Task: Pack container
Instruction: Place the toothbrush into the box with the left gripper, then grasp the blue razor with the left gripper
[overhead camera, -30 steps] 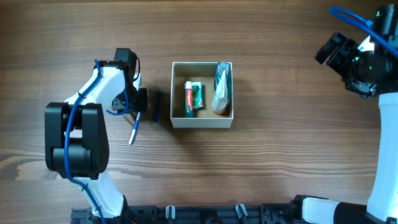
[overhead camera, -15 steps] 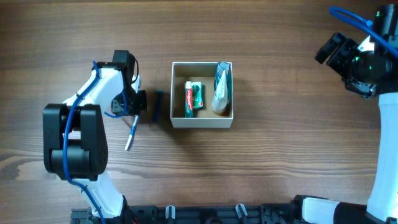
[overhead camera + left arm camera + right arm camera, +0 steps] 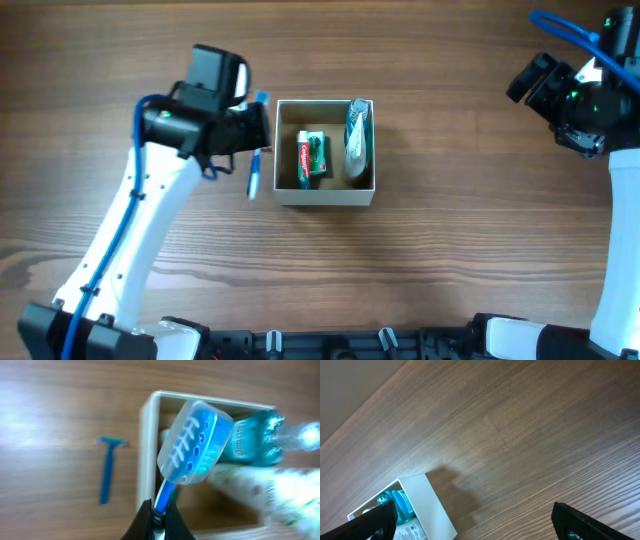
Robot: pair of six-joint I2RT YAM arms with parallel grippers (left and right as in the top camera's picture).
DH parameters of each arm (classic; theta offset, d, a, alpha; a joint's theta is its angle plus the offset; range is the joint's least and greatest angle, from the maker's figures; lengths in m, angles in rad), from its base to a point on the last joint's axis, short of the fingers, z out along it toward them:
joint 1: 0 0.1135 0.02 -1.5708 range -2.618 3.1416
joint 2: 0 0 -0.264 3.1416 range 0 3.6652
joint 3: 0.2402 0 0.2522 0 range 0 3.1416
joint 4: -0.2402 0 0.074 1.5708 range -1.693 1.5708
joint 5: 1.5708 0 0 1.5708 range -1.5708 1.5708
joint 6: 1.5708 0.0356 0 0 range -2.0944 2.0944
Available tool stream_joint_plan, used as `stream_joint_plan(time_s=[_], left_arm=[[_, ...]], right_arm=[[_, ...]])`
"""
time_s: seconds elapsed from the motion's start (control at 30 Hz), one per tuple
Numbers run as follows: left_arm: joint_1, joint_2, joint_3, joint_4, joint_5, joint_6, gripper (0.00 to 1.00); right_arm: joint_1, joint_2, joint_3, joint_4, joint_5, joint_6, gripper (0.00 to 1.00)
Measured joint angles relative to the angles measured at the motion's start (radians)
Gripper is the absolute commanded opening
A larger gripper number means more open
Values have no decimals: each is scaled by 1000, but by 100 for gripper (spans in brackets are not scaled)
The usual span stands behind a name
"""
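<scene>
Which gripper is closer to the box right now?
Left. The left gripper hovers at the left wall of the box, holding a toothbrush; the right gripper sits far off to its right.

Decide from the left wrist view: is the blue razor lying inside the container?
No, the blue razor lies on the table outside the container, beyond its white wall.

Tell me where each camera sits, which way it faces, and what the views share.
Overhead: above the table, facing straight down; both arms and the container show.
Left wrist: on the left arm, facing down past the left gripper, shut on a toothbrush, toward the container's wall and a razor.
Right wrist: on the right arm, facing slantwise across the table; the open right gripper's fingers frame the bottom corners.
Shared: all three show the container.
</scene>
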Motion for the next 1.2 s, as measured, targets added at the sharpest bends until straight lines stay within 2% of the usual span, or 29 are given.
stream_joint_plan(time_s=[0.17,0.4,0.53,0.57,0.6,0.67,0.77,0.9,1.0,1.2], left_arm=[[-88,93,-15,179,3,-89,4],[-99,288,-25,191,2,-133,4],[-99,314,-26,189,2,-145,4],[-99,312,-26,189,2,-150,7],[-99,309,-26,187,2,-154,14],[-99,288,-27,178,2,-164,37],[-99,189,-29,142,2,-170,52],[-96,24,-30,26,-43,-177,55],[-65,-6,-30,-63,-107,-177,55],[56,79,-131,-1,-164,-169,54]], right_arm=[[0,0,0,0,0,0,100],[0,0,0,0,0,0,100],[0,0,0,0,0,0,100],[0,0,0,0,0,0,100],[0,0,0,0,0,0,100],[0,0,0,0,0,0,100],[0,0,0,0,0,0,100],[0,0,0,0,0,0,100],[0,0,0,0,0,0,100],[0,0,0,0,0,0,100]])
